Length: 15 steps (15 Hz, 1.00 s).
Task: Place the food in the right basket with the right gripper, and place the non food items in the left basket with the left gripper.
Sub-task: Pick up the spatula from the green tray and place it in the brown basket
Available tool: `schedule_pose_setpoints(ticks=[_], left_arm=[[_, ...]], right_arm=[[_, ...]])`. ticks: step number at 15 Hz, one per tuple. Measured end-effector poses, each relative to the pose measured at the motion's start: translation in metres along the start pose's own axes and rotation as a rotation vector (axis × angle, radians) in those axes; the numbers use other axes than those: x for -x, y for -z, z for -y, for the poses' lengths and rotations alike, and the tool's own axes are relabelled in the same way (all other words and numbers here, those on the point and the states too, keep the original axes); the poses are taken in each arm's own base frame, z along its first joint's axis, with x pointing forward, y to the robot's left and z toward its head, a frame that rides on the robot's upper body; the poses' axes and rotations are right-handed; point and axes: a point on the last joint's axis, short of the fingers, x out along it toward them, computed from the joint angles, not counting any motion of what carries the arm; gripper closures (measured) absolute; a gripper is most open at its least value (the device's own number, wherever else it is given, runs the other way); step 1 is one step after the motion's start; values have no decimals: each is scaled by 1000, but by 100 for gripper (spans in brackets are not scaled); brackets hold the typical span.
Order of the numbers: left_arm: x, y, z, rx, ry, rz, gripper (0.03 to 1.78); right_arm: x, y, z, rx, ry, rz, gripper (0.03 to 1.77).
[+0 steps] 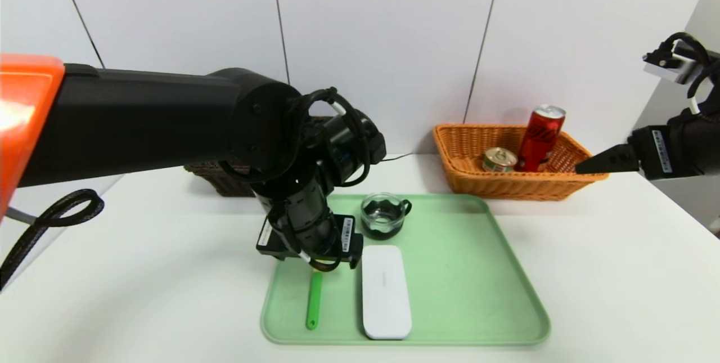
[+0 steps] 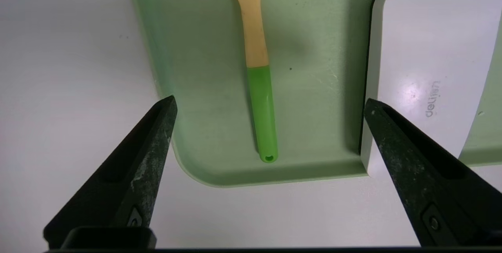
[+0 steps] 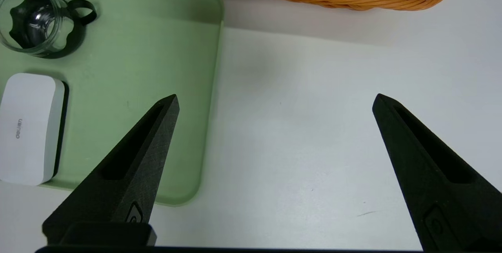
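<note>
- A spoon is lying flat along the left edge of a green tray, its green handle pointing to the tray's front-left corner, its pale bowl toward the back.
- It is looking light, stiff and thin, probably smooth; the handle's middle seems the best place to pinch.
- The left gripper is hovering above the handle with fingers spread wide, touching nothing.
- A white case is lying just beside the spoon; a glass cup is standing behind it.
- The right gripper, spread and holding nothing, is hanging off the tray's right edge, near the orange basket holding two cans.
</note>
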Motion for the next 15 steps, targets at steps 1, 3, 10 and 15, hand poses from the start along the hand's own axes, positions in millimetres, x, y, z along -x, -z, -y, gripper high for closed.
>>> schedule_pose_setpoints(ticks=[1, 3, 10, 15], left_arm=[[-3, -1, 1, 0, -2, -3, 12], [-8, -3, 3, 1, -7, -11, 12], [-25, -10, 10, 37, -3, -45, 12], [-32, -13, 5, 58, -6, -85, 12]], right_arm=[[0, 0, 1, -5, 4, 0, 10], [0, 0, 3, -12, 11, 1, 10], [0, 1, 11, -37, 35, 0, 10], [-2, 2, 14, -48, 42, -8, 10]])
